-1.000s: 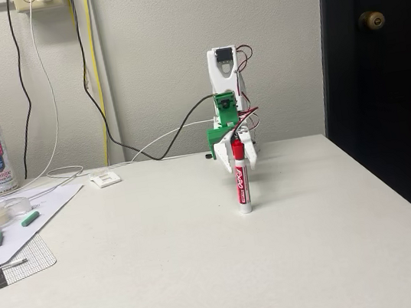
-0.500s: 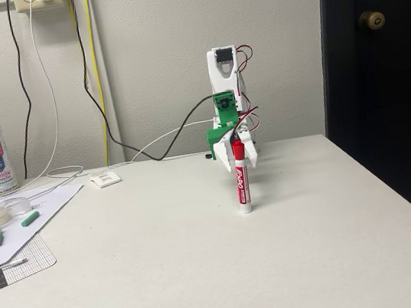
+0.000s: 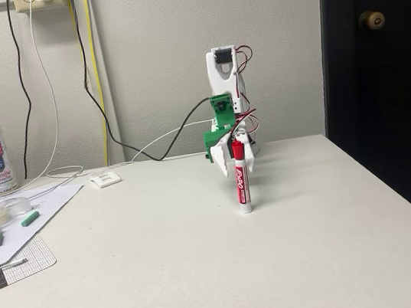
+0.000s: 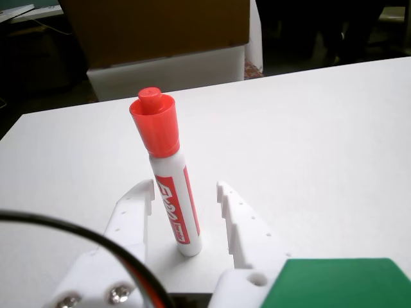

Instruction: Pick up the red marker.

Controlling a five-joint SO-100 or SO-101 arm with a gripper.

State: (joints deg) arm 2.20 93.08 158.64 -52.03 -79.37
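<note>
**Marker straddled, not yet gripped**

Fixed view: the red marker (image 3: pixel 241 180) is seen standing upright on the table (image 3: pixel 208 277), cap up, long axis vertical. The gripper (image 3: pixel 239 166) is placed right behind it, low, presumably lined up for a side grasp.

Wrist view: the red marker (image 4: pixel 168 183) is framed between the fingers (image 4: pixel 241 224), which are spread apart with gaps visible on both sides. The cap appears tilted slightly left.

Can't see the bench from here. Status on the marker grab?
Gripper open, fingers either side of the marker. Red marker upright on the table, not gripped. Nothing in the way.
</note>
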